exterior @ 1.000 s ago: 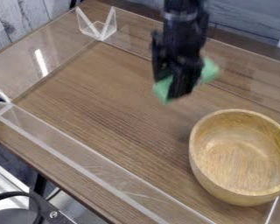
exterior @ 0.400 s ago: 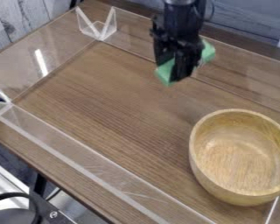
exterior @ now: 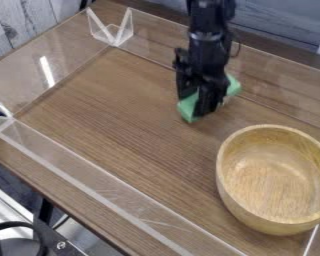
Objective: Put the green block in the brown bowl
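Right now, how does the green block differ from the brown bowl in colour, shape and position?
The green block is bright green; the brown bowl is light tan wood with visible grain. The block is small and flat-sided, while the bowl is round, deep and much wider. The block sits between the jaws of the gripper, near the table's middle, but the bowl stands free and empty near the right edge. Both are over the same wooden table.

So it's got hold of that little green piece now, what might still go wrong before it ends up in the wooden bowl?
The gripper is shut on the green block, but seems to pinch it off-centre, with green showing either side of the fingers. It might twist or slip out when lifted. The brown bowl has a thick rim; carried too low, the block could knock it and push the bowl along the table. Released too early, it lands beside the bowl.
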{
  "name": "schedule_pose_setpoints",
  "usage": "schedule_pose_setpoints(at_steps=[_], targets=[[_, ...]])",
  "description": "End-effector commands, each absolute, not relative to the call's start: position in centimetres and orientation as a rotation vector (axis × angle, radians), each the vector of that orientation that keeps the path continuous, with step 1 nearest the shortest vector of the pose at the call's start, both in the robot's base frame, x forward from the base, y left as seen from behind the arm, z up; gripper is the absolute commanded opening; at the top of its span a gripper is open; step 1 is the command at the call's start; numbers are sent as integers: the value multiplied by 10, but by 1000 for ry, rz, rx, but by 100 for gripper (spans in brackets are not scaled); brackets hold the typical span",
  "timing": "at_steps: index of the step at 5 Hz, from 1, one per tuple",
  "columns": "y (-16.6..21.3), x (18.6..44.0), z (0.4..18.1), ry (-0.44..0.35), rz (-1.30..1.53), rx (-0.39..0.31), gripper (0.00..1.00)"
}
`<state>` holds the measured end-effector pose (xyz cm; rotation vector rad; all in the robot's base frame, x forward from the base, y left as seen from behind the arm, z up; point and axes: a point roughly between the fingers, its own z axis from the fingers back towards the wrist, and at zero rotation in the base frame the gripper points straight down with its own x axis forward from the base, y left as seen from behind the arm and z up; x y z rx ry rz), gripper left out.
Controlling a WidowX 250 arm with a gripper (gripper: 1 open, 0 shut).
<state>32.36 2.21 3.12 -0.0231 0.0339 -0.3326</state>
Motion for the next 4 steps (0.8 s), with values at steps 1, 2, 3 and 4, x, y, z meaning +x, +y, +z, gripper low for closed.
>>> schedule_pose_setpoints(at_steps=[1, 2, 3, 4], targets=[[26, 331, 93, -133, -275, 41, 0], [30, 329, 142, -256, -237, 79, 0], [25, 332, 112, -211, -253, 77, 0], [25, 336, 83, -165, -262, 74, 0]])
